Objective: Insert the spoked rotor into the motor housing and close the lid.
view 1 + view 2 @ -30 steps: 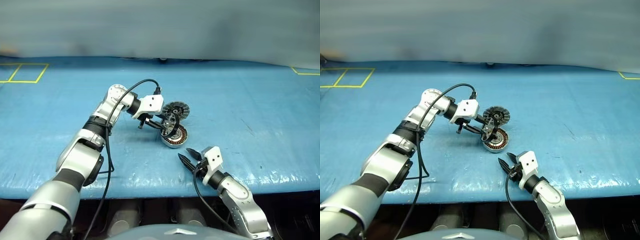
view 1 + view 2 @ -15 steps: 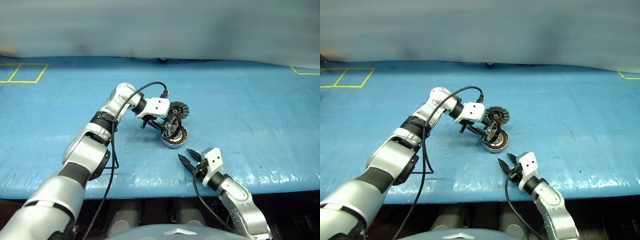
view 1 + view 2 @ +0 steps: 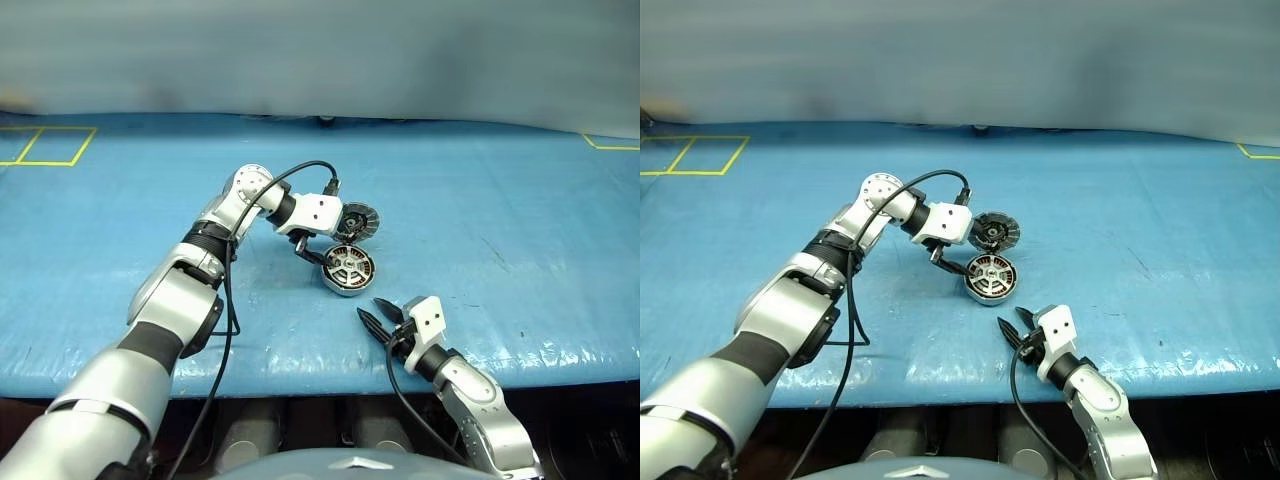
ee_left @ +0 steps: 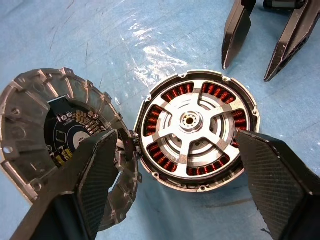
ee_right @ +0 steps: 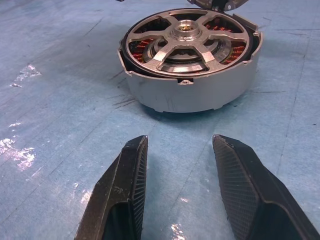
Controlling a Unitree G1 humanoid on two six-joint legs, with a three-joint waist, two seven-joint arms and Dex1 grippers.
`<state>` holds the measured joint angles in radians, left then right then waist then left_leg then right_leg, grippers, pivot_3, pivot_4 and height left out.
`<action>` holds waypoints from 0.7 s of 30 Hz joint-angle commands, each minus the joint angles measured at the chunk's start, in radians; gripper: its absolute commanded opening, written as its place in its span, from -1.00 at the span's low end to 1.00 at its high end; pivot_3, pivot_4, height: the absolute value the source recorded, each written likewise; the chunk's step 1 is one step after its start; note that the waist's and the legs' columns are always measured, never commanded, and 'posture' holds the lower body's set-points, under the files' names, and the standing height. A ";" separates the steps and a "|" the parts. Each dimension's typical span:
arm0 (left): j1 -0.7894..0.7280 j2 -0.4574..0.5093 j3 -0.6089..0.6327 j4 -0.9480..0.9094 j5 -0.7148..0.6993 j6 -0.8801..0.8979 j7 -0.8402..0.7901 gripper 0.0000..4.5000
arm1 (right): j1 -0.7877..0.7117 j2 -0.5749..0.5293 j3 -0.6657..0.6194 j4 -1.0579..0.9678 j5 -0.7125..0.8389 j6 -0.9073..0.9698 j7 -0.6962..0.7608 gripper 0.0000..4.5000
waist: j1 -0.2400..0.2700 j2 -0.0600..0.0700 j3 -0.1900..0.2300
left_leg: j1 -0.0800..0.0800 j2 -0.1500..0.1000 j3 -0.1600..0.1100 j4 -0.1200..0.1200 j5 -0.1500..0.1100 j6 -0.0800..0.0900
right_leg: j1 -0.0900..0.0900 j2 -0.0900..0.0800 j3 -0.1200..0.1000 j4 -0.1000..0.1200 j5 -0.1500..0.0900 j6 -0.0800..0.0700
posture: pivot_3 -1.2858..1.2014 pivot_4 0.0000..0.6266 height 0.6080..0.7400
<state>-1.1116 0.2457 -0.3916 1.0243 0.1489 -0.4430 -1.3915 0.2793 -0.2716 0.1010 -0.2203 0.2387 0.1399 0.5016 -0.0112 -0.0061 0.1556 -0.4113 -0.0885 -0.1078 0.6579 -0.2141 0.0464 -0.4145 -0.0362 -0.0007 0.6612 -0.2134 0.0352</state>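
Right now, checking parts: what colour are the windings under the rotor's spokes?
Copper-orange windings; left wrist view shows them best.

The motor housing (image 5: pixel 192 85) sits flat on the blue desk (image 5: pixel 55 100), a silver round casing with a plain side wall. The spoked rotor (image 5: pixel 187 37) lies inside it, hub at the centre, copper-orange windings showing between the spokes. Behind the housing, an edge of the lid (image 5: pixel 215 5) shows. The right gripper (image 5: pixel 182 195) rests near the housing, apart from it, its two black fingers (image 5: pixel 122 190) spread with bare desk between them.
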 commanded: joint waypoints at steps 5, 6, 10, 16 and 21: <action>0.066 0.049 0.094 -0.130 -0.121 0.075 -0.076 0.74 | -0.020 0.012 -0.044 -0.049 0.002 -0.037 -0.041 -0.04 | -0.003 0.000 0.000 | 0.000 0.000 0.000 -0.001 0.000 0.000 | 0.000 0.000 0.000 0.000 0.000 0.000 | 0.03 -0.52 1.00; 0.088 0.059 0.098 -0.157 -0.130 0.090 -0.081 0.74 | -0.022 0.010 -0.050 -0.057 0.005 -0.035 -0.045 -0.04 | -0.003 0.000 0.000 | 0.000 0.000 0.000 -0.001 0.000 0.000 | 0.000 0.000 0.000 0.000 0.000 0.000 | 0.03 -0.52 1.00; 0.206 0.103 0.117 -0.300 -0.168 0.169 -0.067 0.74 | -0.050 -0.001 -0.066 -0.095 0.013 -0.012 -0.052 -0.04 | -0.002 0.001 0.000 | 0.000 0.000 0.000 -0.001 0.000 0.000 | 0.000 0.000 0.001 0.000 0.000 0.000 | 0.03 -0.52 1.00; 0.378 0.138 0.149 -0.467 -0.191 0.246 0.035 0.75 | -0.108 -0.020 -0.071 -0.107 0.024 0.032 -0.041 -0.76 | 0.004 0.001 0.000 | 0.000 0.000 0.000 -0.001 0.000 0.000 | 0.000 -0.001 0.001 0.000 0.000 -0.001 | 0.03 -0.52 1.00; 0.485 0.126 0.167 -0.537 -0.216 0.260 0.107 0.75 | -0.213 -0.033 -0.028 -0.048 0.000 0.082 -0.019 -0.99 | 0.002 0.001 0.000 | 0.001 0.000 0.000 -0.001 0.000 -0.001 | 0.000 -0.001 0.002 0.000 0.003 -0.005 | 0.03 -0.52 1.00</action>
<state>-0.6299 0.3732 -0.2449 0.5320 -0.0437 -0.1827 -1.3070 0.0885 -0.3043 0.0665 -0.2651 0.2416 0.2140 0.4762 -0.0095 -0.0052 0.1556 -0.4103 -0.0883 -0.1080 0.6568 -0.2136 0.0454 -0.4146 -0.0371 0.0006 0.6610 -0.2107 0.0295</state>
